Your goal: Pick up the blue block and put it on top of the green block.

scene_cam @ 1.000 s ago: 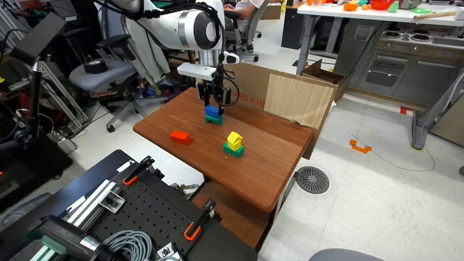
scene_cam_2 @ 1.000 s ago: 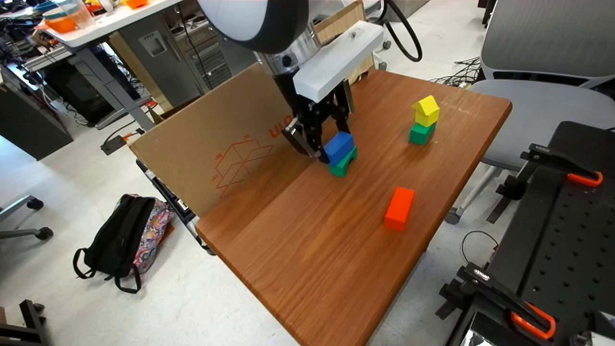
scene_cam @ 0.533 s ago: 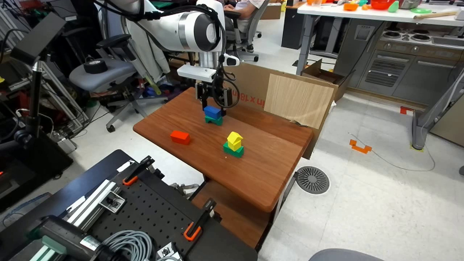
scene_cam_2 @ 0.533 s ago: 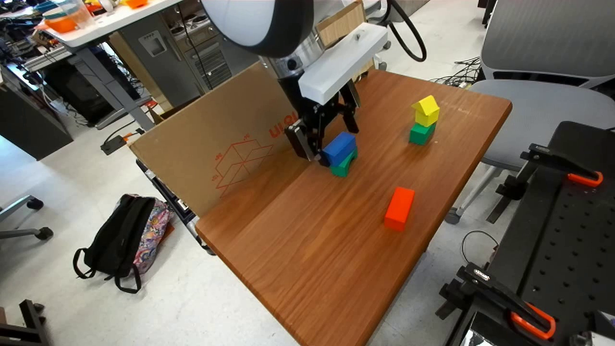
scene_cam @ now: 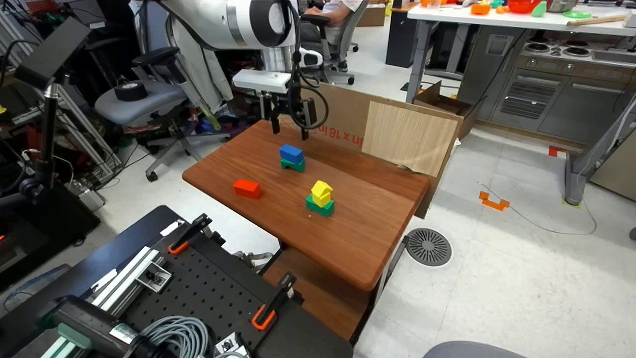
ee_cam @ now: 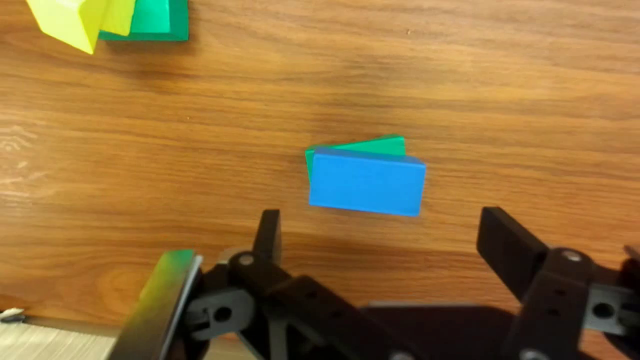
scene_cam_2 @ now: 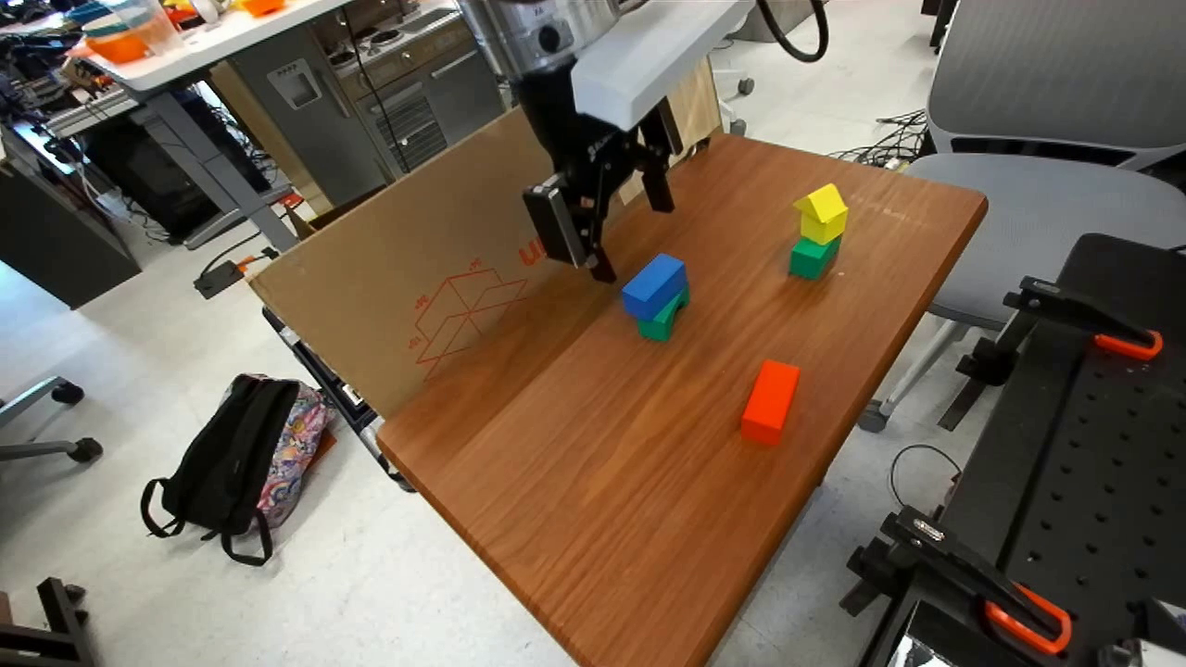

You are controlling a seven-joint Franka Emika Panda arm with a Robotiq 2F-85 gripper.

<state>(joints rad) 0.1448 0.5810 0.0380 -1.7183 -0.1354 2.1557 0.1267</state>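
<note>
The blue block [scene_cam: 291, 153] rests on top of the green block [scene_cam: 293, 166], slightly twisted against it, as both exterior views show. From above, in the wrist view, the blue block [ee_cam: 367, 182] covers most of the green block [ee_cam: 387, 145], whose far edge and one corner stick out. An arch-like notch marks the underside of the green block [scene_cam_2: 660, 326]. My gripper [scene_cam_2: 633, 239] hangs above and a little behind the pair, apart from both blocks. Its fingers are spread wide, and nothing is held between them in the wrist view.
A red-orange block [scene_cam_2: 770, 402] lies on the wooden table [scene_cam_2: 593, 519]. Elsewhere on it stands a stack of yellow pieces [scene_cam: 322, 194] over another green block [scene_cam: 319, 205]. A cardboard sheet [scene_cam_2: 435, 278] rises along one table edge, close behind the gripper.
A second ago the gripper was shut on the blue block. Its fingers then spread, and the gripper has since risen clear, straight up. The blue block stayed on the green one.
</note>
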